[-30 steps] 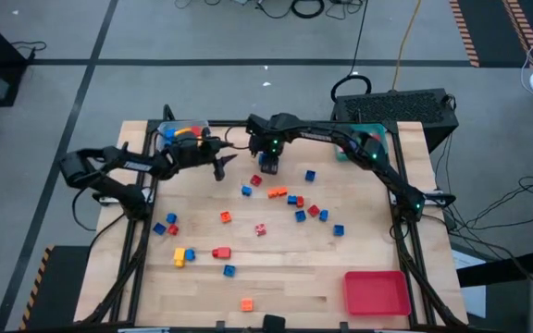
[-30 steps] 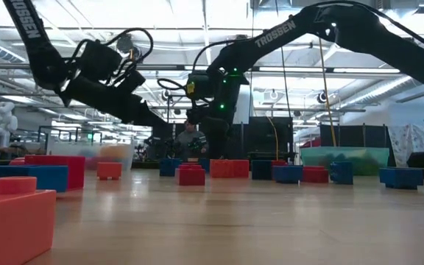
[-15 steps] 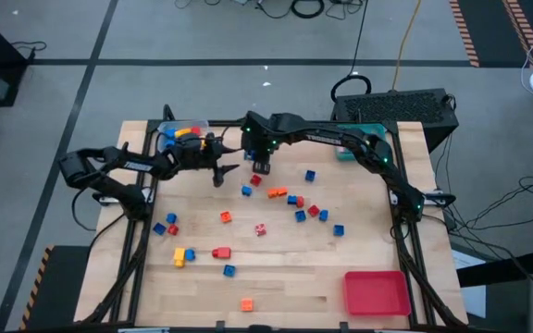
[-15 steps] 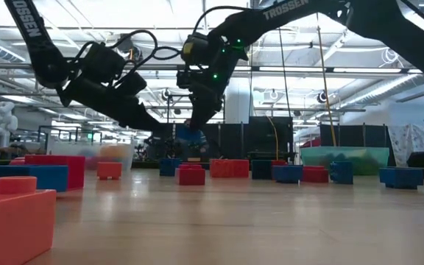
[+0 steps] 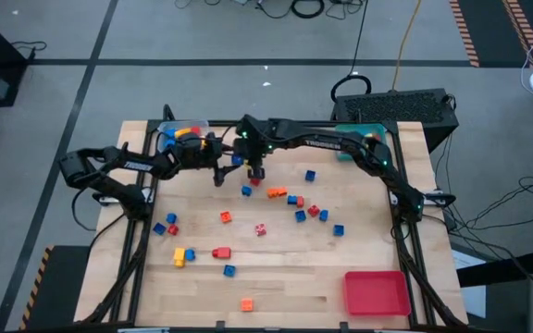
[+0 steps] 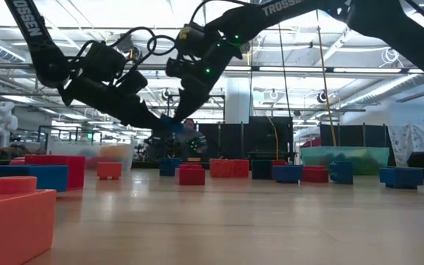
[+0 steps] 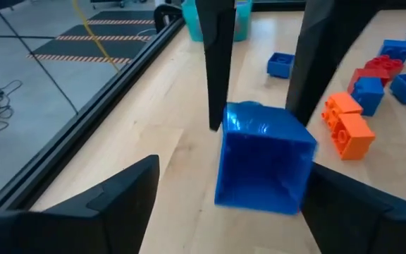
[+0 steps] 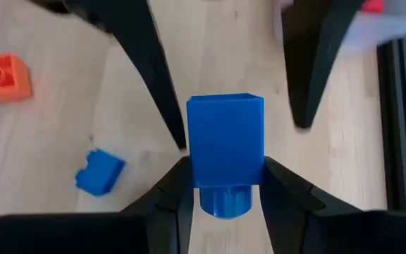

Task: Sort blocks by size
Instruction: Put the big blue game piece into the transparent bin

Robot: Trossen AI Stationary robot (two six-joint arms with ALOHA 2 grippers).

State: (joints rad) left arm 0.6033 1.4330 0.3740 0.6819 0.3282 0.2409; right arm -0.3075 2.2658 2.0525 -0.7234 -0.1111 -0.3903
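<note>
Block (image 8: pixel 225 152) between right jaws (clamped)

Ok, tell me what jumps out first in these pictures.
Both arms meet above the far left of the table, where the right tool pinches a blue block between the open fingers of the left tool. Loose blocks dot the wood, and a red tray sits at the near right corner.

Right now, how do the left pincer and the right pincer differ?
The right pincer is shut on a blue block, while the left pincer stands open and holds nothing. The right pincer's fingers press that block's sides; the left pincer's fingers stand apart on either side of it. Both meet at the table's far left part, above the tabletop.
</note>
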